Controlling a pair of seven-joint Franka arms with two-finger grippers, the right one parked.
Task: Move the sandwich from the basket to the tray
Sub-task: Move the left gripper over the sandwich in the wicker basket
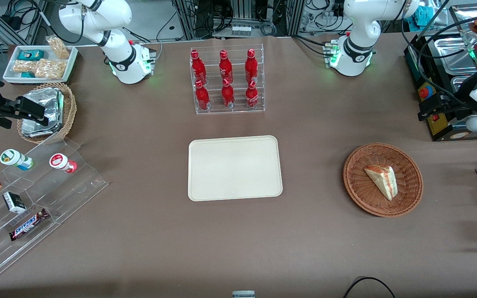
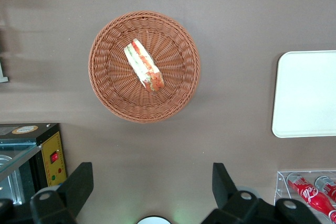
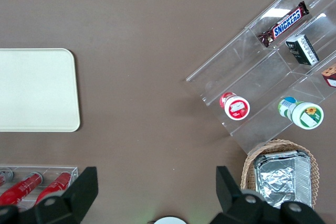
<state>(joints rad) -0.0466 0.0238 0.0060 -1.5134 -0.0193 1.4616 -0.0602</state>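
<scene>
The sandwich (image 2: 144,64) lies on its side in the middle of the wicker basket (image 2: 107,98), untouched, well below the gripper (image 2: 151,184), which hangs high with its fingers (image 2: 79,182) spread wide and holding nothing. The task looks to be at its start: the reach has not begun. The next move likely calls for centring over the wedge, turning to straddle its narrow faces, then descending. The cream tray (image 2: 307,95) sits bare, well apart from the basket. In the front view the gripper (image 1: 429,108) is partly cut off at the frame edge
</scene>
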